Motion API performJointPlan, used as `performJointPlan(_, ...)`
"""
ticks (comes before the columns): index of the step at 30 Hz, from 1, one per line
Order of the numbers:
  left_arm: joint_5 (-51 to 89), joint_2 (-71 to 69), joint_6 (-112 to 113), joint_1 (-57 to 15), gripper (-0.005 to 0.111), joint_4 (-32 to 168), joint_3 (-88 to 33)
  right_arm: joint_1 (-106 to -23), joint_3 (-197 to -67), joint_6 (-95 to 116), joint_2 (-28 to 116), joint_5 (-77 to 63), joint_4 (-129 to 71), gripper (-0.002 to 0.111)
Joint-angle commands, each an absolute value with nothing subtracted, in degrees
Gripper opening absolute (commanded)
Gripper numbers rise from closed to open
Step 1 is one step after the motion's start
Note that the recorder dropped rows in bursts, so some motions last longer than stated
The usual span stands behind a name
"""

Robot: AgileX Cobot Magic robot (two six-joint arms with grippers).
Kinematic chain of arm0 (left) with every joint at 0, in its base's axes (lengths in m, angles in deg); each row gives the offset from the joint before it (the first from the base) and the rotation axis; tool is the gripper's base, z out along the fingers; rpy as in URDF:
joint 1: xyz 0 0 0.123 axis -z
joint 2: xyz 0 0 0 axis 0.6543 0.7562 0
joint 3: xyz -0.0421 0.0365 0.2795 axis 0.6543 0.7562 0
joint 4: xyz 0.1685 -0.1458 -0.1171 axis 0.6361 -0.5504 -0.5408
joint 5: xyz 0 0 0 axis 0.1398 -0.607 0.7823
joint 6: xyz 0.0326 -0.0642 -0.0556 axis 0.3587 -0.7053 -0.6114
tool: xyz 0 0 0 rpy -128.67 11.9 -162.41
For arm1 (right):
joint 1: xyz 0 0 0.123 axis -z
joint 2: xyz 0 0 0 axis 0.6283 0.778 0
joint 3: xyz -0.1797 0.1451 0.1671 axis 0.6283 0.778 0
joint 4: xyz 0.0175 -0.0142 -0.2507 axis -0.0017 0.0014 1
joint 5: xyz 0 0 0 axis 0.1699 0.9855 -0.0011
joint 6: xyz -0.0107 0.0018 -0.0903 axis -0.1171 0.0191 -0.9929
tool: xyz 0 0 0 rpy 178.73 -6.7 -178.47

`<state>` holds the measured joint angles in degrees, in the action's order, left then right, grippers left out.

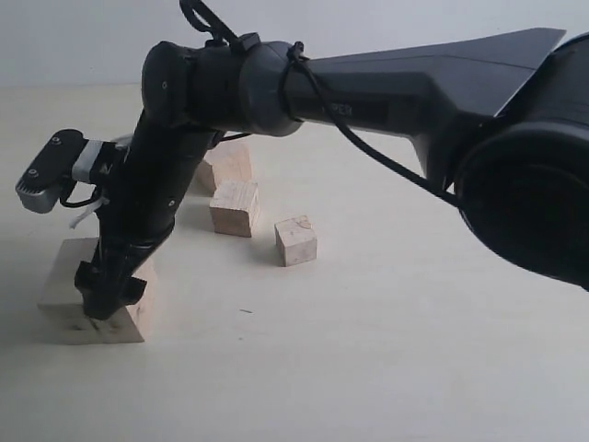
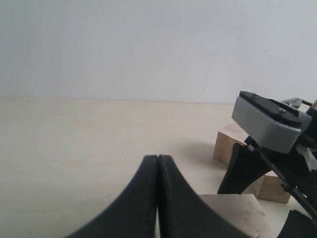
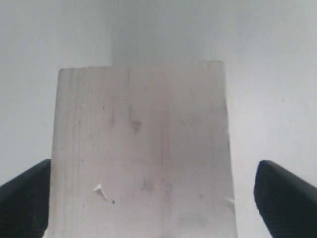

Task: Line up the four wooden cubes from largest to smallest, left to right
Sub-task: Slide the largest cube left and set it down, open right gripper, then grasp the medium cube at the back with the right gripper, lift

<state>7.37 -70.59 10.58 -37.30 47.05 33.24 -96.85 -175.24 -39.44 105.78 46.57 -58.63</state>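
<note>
The largest wooden cube (image 1: 64,299), with faint dark smudges (image 3: 141,148), rests on the table at the front left. My right gripper (image 1: 106,308) reaches across and comes down over it, open (image 3: 153,198), with one finger on either side and a gap at one side. Behind it stand the second cube (image 1: 230,164) and the third cube (image 1: 234,207). The smallest cube (image 1: 295,240), with a curved grain mark, is to their right. My left gripper (image 2: 157,158) is shut and empty, high over the table near the largest cube (image 2: 237,213); it is out of the exterior view.
The right arm's dark links (image 1: 368,92) span the scene from the right, above the cubes. Its grey wrist camera housing (image 1: 46,175) (image 2: 267,121) juts out to the left. Pale tabletop (image 1: 386,350) stretches to the front and right.
</note>
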Motion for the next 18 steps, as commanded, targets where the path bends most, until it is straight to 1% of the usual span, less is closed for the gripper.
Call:
performJointPlan(1, 8.0, -70.9, 10.4, -37.4, 0.000, 47.2, 33.2, -96.7, -175.2, -36.3, 100.0, 46.9, -53.7, 0.105)
performJointPlan(5, 8.0, -70.9, 10.4, -37.4, 0.000, 47.2, 33.2, -96.7, -175.2, -29.8, 93.0, 46.4, -46.8, 0.105)
performJointPlan(9, 8.0, -70.9, 10.4, -37.4, 0.000, 47.2, 33.2, -94.6, -175.2, -21.6, 87.8, 43.7, -41.3, 0.105)
performJointPlan(13, 8.0, -70.9, 10.4, -37.4, 0.000, 47.2, 33.2, -90.5, -175.2, -15.0, 87.8, 40.9, -39.0, 0.105)
performJointPlan(18, 8.0, -70.9, 10.4, -37.4, 0.000, 47.2, 33.2, -85.9, -175.2, -9.3, 93.4, 36.5, -39.0, 0.105)
